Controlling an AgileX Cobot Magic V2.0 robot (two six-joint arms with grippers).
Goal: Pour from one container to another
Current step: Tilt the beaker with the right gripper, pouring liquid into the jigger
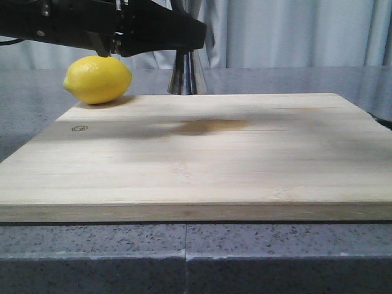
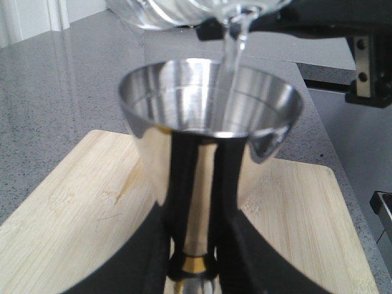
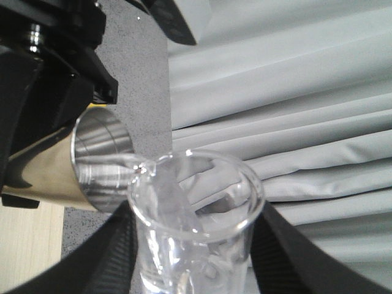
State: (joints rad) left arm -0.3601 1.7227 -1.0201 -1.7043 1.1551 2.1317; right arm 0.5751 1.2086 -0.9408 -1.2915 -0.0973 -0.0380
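Observation:
My left gripper point(image 2: 196, 245) is shut on the narrow gold-banded waist of the steel jigger point(image 2: 208, 116), holding it upright above the board. The jigger's open upper cup faces the left wrist camera. The clear glass beaker point(image 3: 196, 214) is gripped between my right gripper's point(image 3: 196, 263) black fingers and tipped so its lip hangs over the jigger's rim point(image 3: 101, 162). A thin stream of clear liquid point(image 2: 233, 55) falls from the beaker point(image 2: 184, 12) into the cup. In the front view the jigger's lower cone point(image 1: 187, 73) shows under the black gripper, and part of its upper cone above it.
A large wooden cutting board point(image 1: 202, 153) lies on the grey speckled counter point(image 1: 184, 257), with a darker stain near its middle. A yellow lemon point(image 1: 98, 79) rests at the board's far left corner. Pale curtains point(image 3: 294, 92) hang behind the counter.

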